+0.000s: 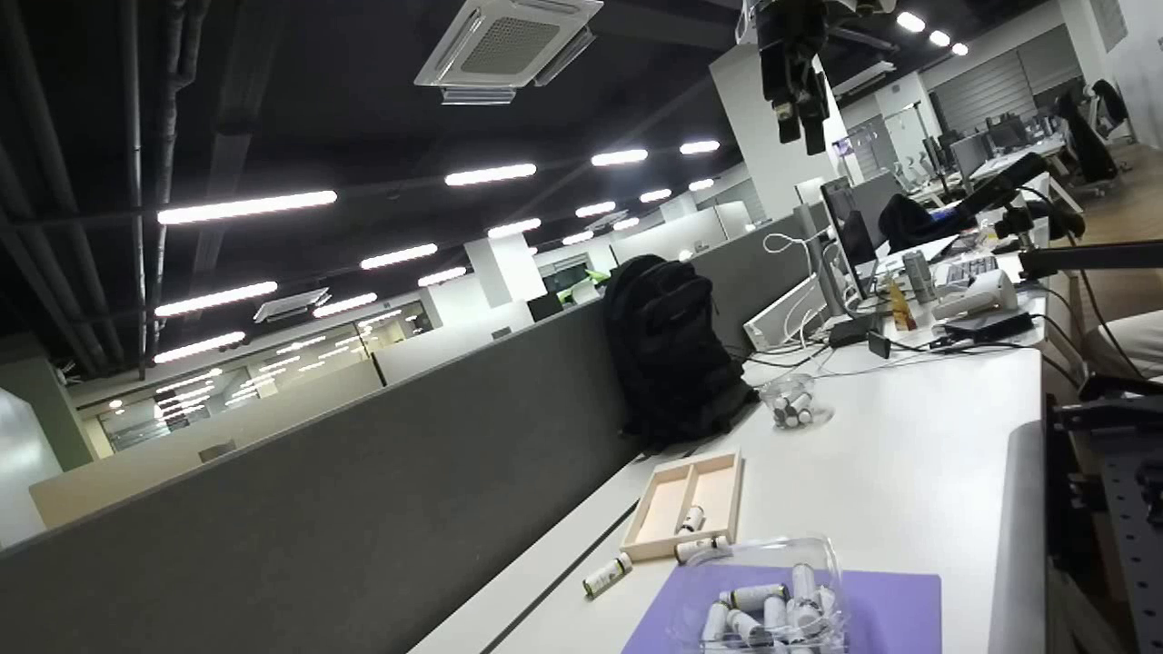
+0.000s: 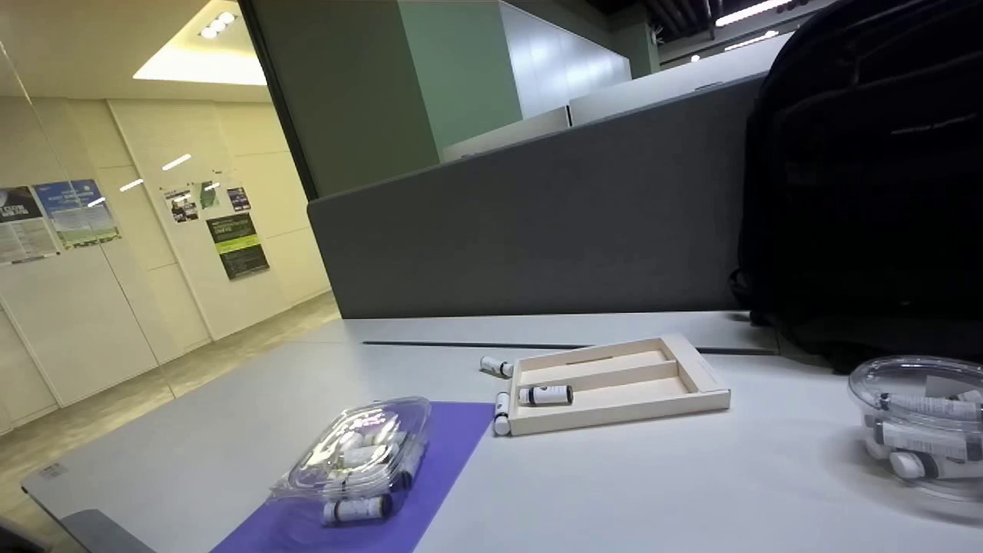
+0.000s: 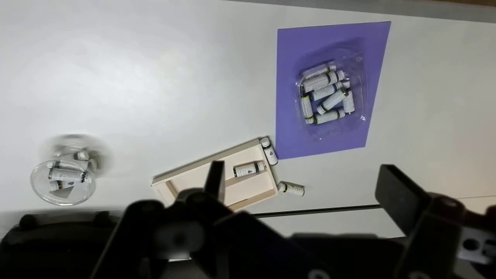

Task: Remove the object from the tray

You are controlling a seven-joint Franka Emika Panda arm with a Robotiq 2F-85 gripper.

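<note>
The pale wooden tray [image 2: 618,415] lies flat on the white desk [image 3: 135,97], with two long compartments side by side. Inside it, a small white-labelled vial [image 3: 245,169] lies on its side in the compartment farther from the grey partition [image 2: 537,238], close to one short end of the tray, its cap pointing toward that end. A second vial [image 3: 271,153] lies on the desk outside, along that same short end and close up to it; whether the two touch, I cannot tell. A third vial [image 3: 293,190] lies just beside the tray's corner there, on the partition side, its cap turned toward the tray. Past that end, near the tray, is a purple mat [image 3: 292,46], and on it sits a clear plastic box [image 3: 358,77] with a jumble of similar vials [image 3: 331,100]. Beyond the tray's opposite end, well apart from it, stands a round clear tub [image 3: 42,186] holding more vials [image 3: 68,175]. Also past that end, a black backpack [image 1: 672,354] stands by the partition, which runs along one long side of the tray. In an exterior view the gripper [image 3: 302,174] hangs well above the tray's level; in the wrist view its two fingers are spread wide, one hiding part of the tray.
</note>
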